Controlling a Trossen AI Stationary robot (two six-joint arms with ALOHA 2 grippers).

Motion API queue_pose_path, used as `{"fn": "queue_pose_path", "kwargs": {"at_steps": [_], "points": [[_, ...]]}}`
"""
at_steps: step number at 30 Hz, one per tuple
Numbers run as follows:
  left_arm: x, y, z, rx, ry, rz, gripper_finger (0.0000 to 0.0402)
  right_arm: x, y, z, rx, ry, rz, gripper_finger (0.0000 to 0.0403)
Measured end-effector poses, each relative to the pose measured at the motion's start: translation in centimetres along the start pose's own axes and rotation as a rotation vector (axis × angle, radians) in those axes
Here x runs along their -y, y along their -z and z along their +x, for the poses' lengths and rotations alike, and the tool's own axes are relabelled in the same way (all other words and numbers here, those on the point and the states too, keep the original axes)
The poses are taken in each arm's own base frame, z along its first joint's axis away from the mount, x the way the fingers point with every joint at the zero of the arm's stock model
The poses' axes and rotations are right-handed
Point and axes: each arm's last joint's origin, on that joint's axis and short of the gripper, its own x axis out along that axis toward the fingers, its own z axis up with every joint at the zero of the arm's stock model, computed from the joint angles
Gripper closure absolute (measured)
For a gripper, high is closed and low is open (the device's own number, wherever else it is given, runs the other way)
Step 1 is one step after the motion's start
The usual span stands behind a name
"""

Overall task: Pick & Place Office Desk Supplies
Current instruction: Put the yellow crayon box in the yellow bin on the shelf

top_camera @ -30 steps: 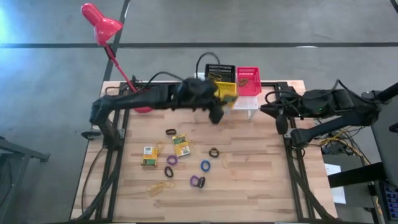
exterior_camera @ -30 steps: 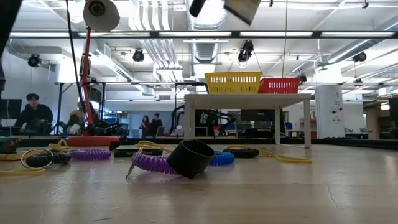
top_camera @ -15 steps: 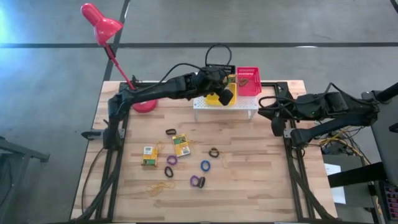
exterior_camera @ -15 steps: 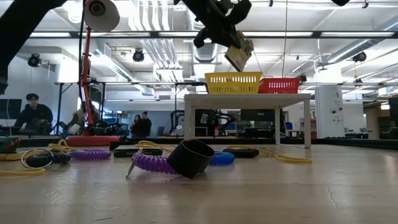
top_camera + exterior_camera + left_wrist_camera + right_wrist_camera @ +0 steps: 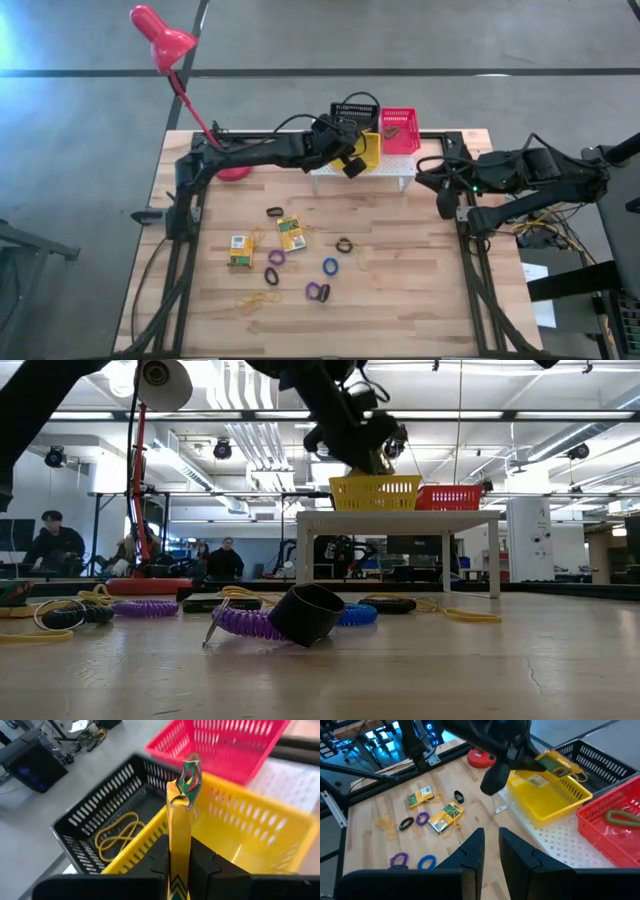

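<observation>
My left gripper (image 5: 352,160) hangs over the yellow tray (image 5: 368,148) on the white perforated stand (image 5: 365,174), shut on a yellow-green card box (image 5: 554,764). The box shows edge-on in the left wrist view (image 5: 179,820). The black tray (image 5: 110,830) holds a yellow rubber band, and the red tray (image 5: 225,745) stands beside the yellow one. Two more boxes (image 5: 240,251) (image 5: 292,233) and several rings (image 5: 330,266) lie flat on the table. My right gripper (image 5: 444,206) waits at the table's right edge, its fingers a narrow gap apart with nothing between them. My left gripper pinches the card box by its two flat faces (image 5: 179,847) between both fingers, at the box's near end. The fingers slant down from the table's left side. The box sticks out ahead of them, its ragged far end (image 5: 189,772) over the yellow tray, lifted clear.
The red desk lamp (image 5: 160,35) stands at the far left on its base (image 5: 232,172). Thin yellow rubber bands (image 5: 256,300) lie near the front edge. Bare wood lies on the table's right half (image 5: 410,270).
My left gripper has carried the card box toward the far edge and down, from above the stand's near side to just over the yellow tray. Its wrist has rolled, and the box has turned with it. The box stays lifted clear.
</observation>
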Motion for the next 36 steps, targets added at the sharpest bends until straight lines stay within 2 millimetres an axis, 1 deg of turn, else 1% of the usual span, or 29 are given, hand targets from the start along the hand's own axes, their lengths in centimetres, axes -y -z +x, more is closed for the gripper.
{"fn": "queue_pose_path", "kwargs": {"at_steps": [19,23,30,36], "points": [[-0.01,0.19,0.16,0.006,-0.032,0.001,0.0322,-0.01,-0.03,0.01,0.003,0.001,-0.002,0.0346],[0.05,0.20,0.16,0.005,-0.012,-0.002,0.0305,-0.01,-0.03,0.01,0.003,0.001,-0.002,0.0346],[0.44,0.14,0.12,0.007,0.121,-0.005,0.0278,-0.02,-0.04,0.01,0.004,0.000,-0.002,0.0346],[0.25,-0.03,0.17,0.013,0.129,-0.059,0.0235,-0.08,-0.12,0.03,0.011,-0.004,0.002,0.0346]]}}
